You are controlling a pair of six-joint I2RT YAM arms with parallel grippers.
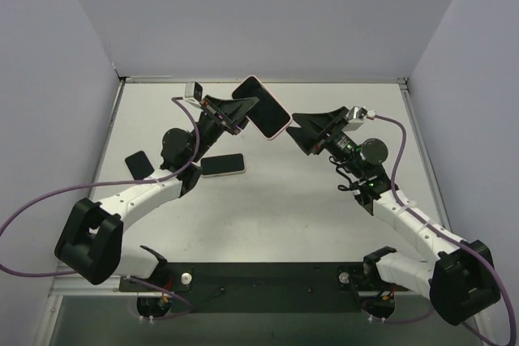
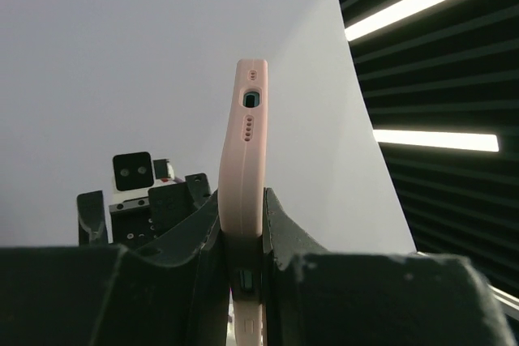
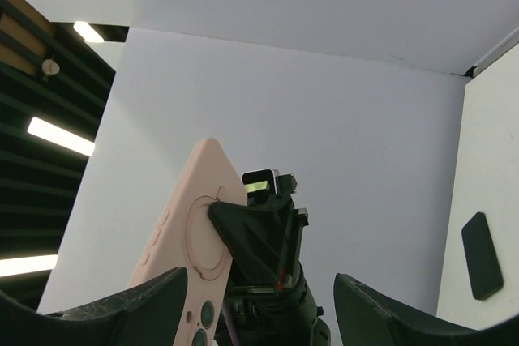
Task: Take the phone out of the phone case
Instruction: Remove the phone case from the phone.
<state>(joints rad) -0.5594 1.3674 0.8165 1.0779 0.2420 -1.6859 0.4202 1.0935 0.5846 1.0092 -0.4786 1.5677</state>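
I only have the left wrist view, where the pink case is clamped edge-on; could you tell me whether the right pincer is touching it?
Observer: The right pincer stands open beside the pink case, seemingly just clear; the left pincer alone clamps it.
Operator: Thank you. Is anything inside it?
Observer: From above, the phone appears seated: its dark face fills the pink rim.
Operator: Anything lying below?
Observer: A flat dark slab lies on the table.
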